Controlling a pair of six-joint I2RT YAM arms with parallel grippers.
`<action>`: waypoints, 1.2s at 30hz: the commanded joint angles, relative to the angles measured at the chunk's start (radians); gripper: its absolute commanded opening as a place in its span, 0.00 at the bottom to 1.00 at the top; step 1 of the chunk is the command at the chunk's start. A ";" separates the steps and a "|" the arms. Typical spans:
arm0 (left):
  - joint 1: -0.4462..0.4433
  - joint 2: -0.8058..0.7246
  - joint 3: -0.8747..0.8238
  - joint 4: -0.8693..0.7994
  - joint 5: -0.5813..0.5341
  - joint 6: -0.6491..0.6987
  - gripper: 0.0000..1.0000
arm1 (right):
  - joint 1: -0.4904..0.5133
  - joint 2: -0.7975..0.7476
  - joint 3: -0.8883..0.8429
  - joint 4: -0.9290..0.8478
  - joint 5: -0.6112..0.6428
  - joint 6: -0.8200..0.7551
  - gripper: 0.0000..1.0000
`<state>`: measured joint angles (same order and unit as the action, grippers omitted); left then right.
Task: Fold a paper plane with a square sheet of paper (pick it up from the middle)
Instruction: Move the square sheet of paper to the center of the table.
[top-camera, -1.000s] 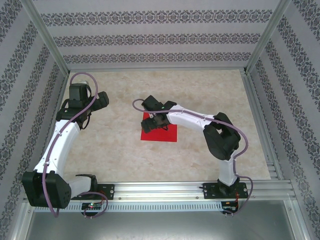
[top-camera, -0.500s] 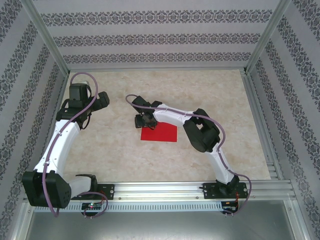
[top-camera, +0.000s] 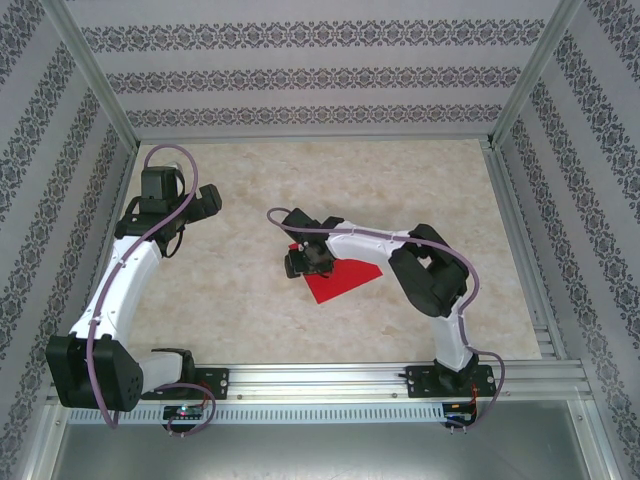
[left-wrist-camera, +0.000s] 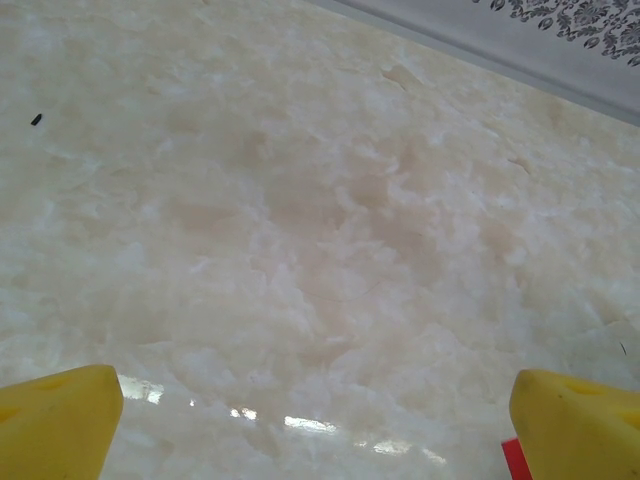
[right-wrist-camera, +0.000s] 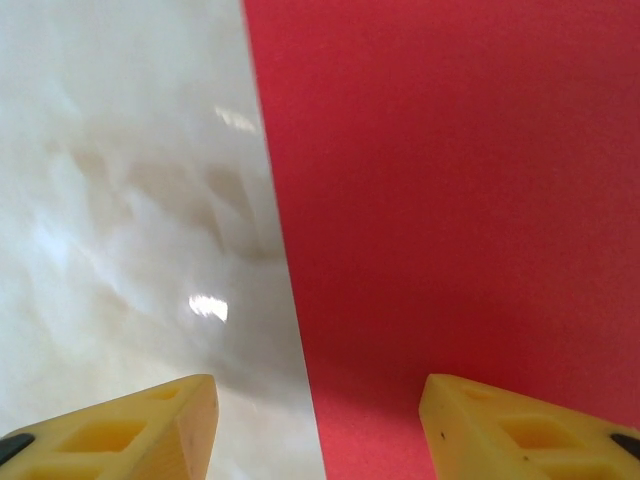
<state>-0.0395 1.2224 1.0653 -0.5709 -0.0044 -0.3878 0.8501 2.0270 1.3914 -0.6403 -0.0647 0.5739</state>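
**Status: square sheet of paper (top-camera: 345, 278) on the table (top-camera: 250, 310), not gripped**

From the overhead camera I see the red sheet lying near the middle of the marble-patterned table, turned at an angle, so its outline reads more as a wedge than a square. Its far-left part is covered by the right arm's wrist, and I cannot tell whether that corner is flat or lifted.

The right gripper (top-camera: 303, 262) sits over the sheet's left side, with the arm reaching in from the right. On that arm's own camera, the right gripper (right-wrist-camera: 320, 430) has its two yellow fingers (right-wrist-camera: 110, 430) standing moderately apart with nothing pinched between them. The sheet's straight left edge runs down the picture between them: bare table lies ahead of the left finger and red paper ahead of the right one.

The left gripper (top-camera: 207, 198) is well apart from the sheet, off at the table's left. Its wrist camera shows the left gripper (left-wrist-camera: 318, 425) spread wide, with one yellow fingertip in each bottom corner and bare table between them (plus a thin sliver of red (left-wrist-camera: 512, 458) just beside the right-hand fingertip). A small black speck (left-wrist-camera: 36, 119) lies on the table at the upper left of that view.
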 joint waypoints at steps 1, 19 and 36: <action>0.009 0.007 0.004 -0.009 0.016 0.000 1.00 | 0.005 -0.034 0.015 -0.119 -0.018 -0.012 0.61; 0.009 0.033 0.005 -0.016 0.027 0.007 1.00 | -0.154 -0.026 0.138 -0.320 0.149 -0.467 0.98; 0.009 0.048 0.011 -0.029 0.036 0.013 1.00 | -0.158 0.127 0.182 -0.331 0.085 -0.450 0.95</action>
<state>-0.0395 1.2663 1.0649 -0.5732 0.0196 -0.3870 0.6872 2.1242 1.5646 -0.9550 0.0223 0.1314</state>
